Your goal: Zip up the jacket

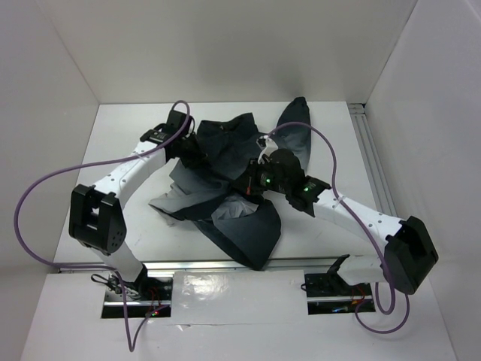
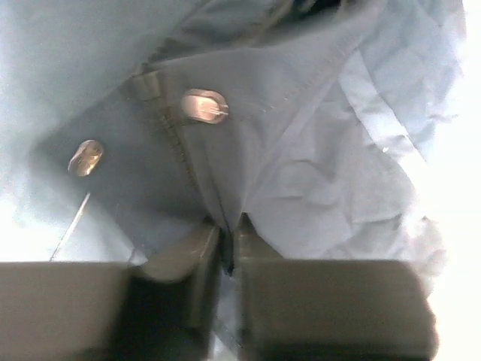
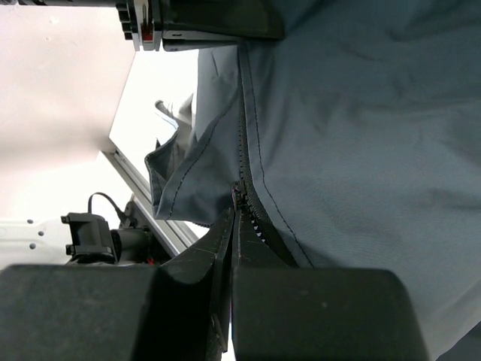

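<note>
The jacket [image 1: 240,218] lies crumpled in the middle of the table, dark charcoal with paler grey lining showing on its left side. My left gripper [image 1: 192,147] is at the jacket's upper left part. In the left wrist view it [image 2: 228,227] is shut on a fold of jacket fabric [image 2: 316,173], just below two metal snaps [image 2: 203,105]. My right gripper [image 1: 260,180] is over the jacket's middle. In the right wrist view it [image 3: 235,214] is shut on the zipper slider [image 3: 239,192]. The closed zipper line [image 3: 244,113] runs away from it towards the left gripper.
White walls close in the table on the left, back and right. An aluminium rail [image 1: 373,162] runs along the right side and another [image 1: 225,265] along the near edge. Purple cables [image 1: 327,154] loop over both arms. The rail also shows in the right wrist view [image 3: 139,184].
</note>
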Controlling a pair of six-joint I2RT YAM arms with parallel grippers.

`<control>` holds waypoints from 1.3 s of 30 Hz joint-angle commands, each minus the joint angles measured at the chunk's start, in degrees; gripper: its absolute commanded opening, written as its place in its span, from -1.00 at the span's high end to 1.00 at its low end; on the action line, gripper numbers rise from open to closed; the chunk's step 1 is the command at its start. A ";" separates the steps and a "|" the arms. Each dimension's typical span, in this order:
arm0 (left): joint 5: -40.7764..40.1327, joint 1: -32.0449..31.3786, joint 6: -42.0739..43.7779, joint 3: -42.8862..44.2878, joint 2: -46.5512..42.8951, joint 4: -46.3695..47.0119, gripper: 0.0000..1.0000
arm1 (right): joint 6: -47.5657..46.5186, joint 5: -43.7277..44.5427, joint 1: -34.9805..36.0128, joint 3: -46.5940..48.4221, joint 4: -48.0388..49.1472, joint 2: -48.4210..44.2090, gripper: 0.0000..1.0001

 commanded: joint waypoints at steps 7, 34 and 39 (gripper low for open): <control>-3.59 -0.13 3.57 11.95 0.23 0.45 1.00 | -2.45 -0.78 0.63 1.88 0.74 -0.83 1.00; -5.62 16.83 12.27 56.09 0.67 1.76 1.00 | 7.84 -6.14 6.78 -6.29 10.94 0.49 1.00; -4.39 20.34 11.58 57.32 0.67 2.38 1.00 | -1.73 1.23 1.27 7.92 -0.21 -0.13 1.00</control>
